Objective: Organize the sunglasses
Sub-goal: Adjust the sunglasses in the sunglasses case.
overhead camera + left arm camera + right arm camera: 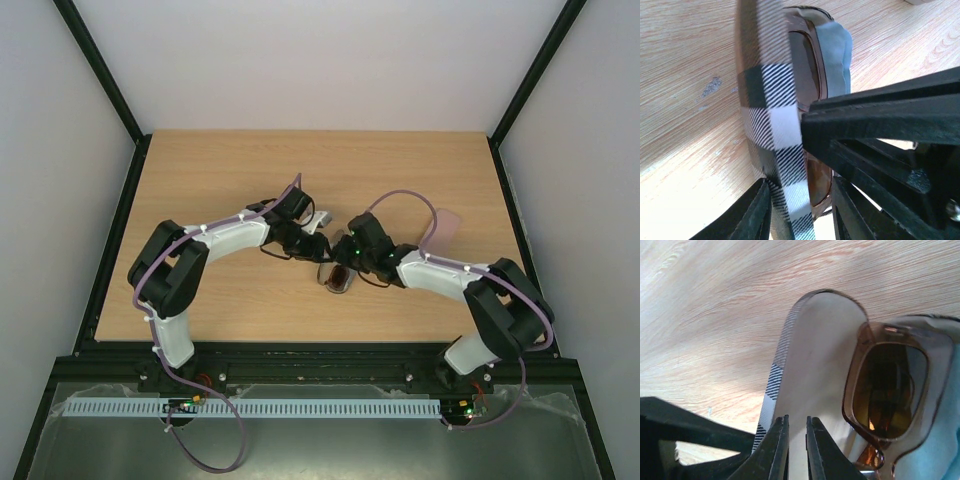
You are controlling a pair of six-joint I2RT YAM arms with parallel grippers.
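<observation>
The reddish-brown sunglasses (887, 390) lie folded in an open case (765, 100) that has a black-and-white check outside and a cream lining (820, 355). In the top view the case and the sunglasses (338, 278) sit mid-table, between the two arms. My left gripper (802, 215) is partly open across the checked case wall, with the sunglasses' brown lens (810, 65) also between its fingers. My right gripper (797, 440) hovers over the cream lining of the lid. Its jaws stand a narrow slit apart and hold nothing. A blue cloth (835, 50) lies under the sunglasses.
A flat pink case (447, 228) lies to the right, behind the right arm. A small pale object (318, 218) sits just behind the left wrist. The two grippers (325, 250) are close together over the case. Bare wooden tabletop (220, 170) stretches to the back and left.
</observation>
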